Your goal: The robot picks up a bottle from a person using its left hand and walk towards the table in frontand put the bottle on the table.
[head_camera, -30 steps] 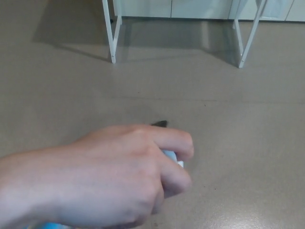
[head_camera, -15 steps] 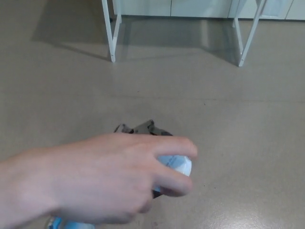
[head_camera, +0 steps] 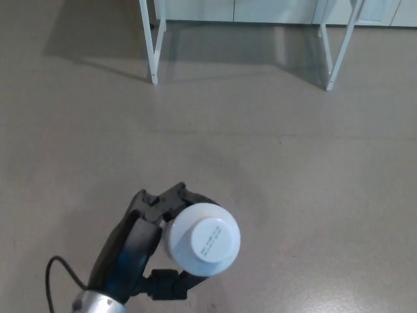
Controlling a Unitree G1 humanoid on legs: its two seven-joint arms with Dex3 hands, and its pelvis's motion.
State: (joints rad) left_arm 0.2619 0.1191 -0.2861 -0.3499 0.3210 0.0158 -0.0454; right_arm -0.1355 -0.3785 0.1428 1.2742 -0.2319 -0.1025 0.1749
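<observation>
While the floor [head_camera: 313,169] fills nearly all of your view, the desk [head_camera: 151,52] shows only as two white legs at the top edge, and its top is out of frame. It lies straight ahead of you, well apart from everything you hold.

Your left hand [head_camera: 146,241] sits low and left of centre, with its black fingers [head_camera: 163,199] wrapped around the bottle [head_camera: 202,238] and carrying it clear of the floor. No person's hand touches it. Your right hand is out of view.

The bottle stands upright in that grip, its long axis pointing up at the camera. You see only its round white top end-on, on the inner side of the hand.

The handover looks done to me, so the walk forward comes next. Keep the bottle upright as you go. With the desk's top hidden, you cannot judge a placing spot from here.
</observation>
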